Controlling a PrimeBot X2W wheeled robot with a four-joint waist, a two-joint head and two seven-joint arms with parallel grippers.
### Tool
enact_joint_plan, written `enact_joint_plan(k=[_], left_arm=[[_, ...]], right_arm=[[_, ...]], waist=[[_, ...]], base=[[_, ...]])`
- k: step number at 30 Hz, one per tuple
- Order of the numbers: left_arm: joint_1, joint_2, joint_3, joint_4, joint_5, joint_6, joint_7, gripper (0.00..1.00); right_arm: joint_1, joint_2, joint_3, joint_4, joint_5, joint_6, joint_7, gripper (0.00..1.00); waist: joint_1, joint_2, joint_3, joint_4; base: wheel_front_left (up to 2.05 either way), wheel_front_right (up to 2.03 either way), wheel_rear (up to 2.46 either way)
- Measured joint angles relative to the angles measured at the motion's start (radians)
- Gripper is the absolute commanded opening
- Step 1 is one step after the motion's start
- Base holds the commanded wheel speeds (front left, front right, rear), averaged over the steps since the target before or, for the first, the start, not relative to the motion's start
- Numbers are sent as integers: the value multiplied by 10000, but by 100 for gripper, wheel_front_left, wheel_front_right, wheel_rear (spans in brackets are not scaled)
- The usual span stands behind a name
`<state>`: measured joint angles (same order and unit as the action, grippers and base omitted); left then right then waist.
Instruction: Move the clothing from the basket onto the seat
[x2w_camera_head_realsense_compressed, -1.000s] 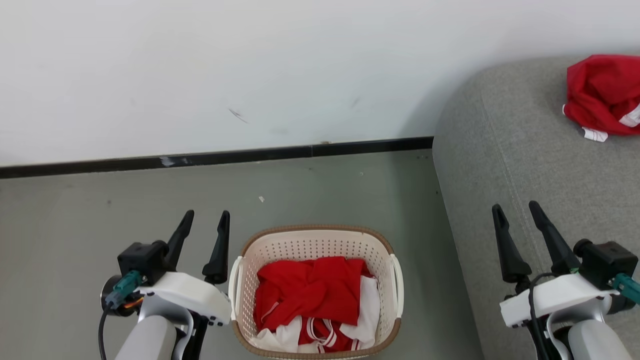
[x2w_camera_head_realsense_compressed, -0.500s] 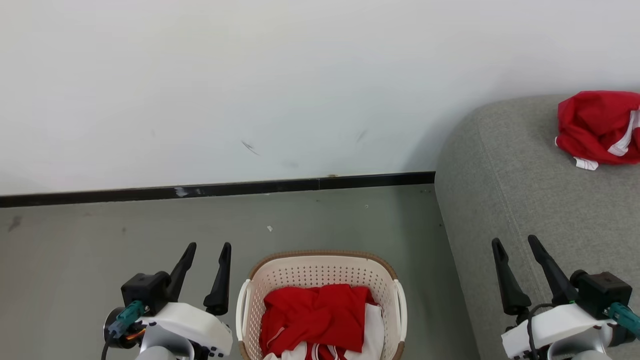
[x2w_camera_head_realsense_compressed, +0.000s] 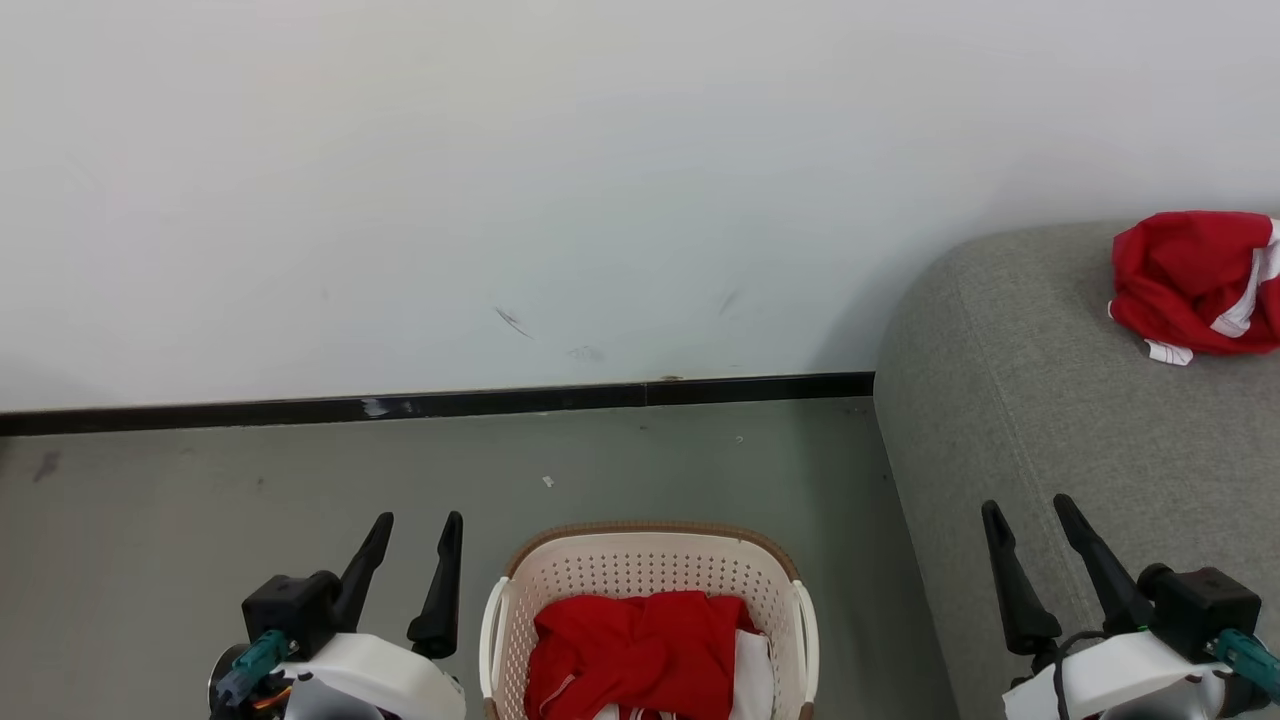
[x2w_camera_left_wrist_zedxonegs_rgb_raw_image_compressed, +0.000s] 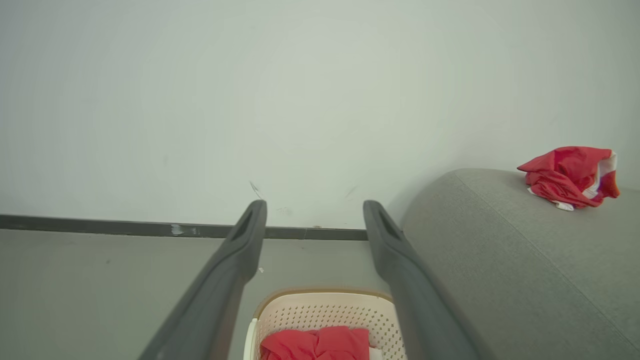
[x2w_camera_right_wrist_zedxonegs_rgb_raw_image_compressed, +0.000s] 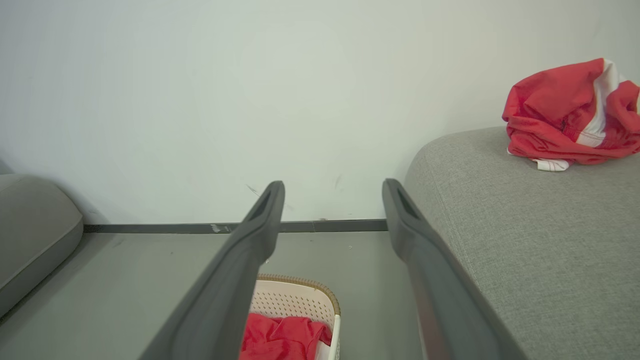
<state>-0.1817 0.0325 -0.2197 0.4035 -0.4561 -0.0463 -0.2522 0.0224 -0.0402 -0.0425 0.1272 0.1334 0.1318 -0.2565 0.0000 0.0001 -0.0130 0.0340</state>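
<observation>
red and white clothes (x2w_camera_head_realsense_compressed: 640, 650) lie in the cream holey plastic basket (x2w_camera_head_realsense_compressed: 650, 560) on the floor (x2w_camera_head_realsense_compressed: 200, 480), beside the big grey sofa (x2w_camera_head_realsense_compressed: 1050, 420) holding one red bundle (x2w_camera_head_realsense_compressed: 1190, 280). left fingers (x2w_camera_head_realsense_compressed: 443, 580) and right fingers (x2w_camera_head_realsense_compressed: 1008, 580) spread wide, empty.

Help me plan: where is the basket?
Head view, bottom centre: the basket sits on the floor between the left gripper and right gripper, beside the sofa.

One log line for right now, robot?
left gripper: open, empty; right gripper: open, empty; basket: red clothes inside; seat: one red garment

High head view, low forward wrist views, basket (x2w_camera_head_realsense_compressed: 650, 562) shared
</observation>
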Motion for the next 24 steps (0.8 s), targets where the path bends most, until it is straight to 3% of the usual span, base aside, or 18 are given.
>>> enact_joint_plan(k=[24], left_arm=[[283,36,-150,-368,8,173,19,100]], right_arm=[[204,6,205,-334,-13,0,0,100]], waist=[[0,0,172,2]], base=[[0,0,0]])
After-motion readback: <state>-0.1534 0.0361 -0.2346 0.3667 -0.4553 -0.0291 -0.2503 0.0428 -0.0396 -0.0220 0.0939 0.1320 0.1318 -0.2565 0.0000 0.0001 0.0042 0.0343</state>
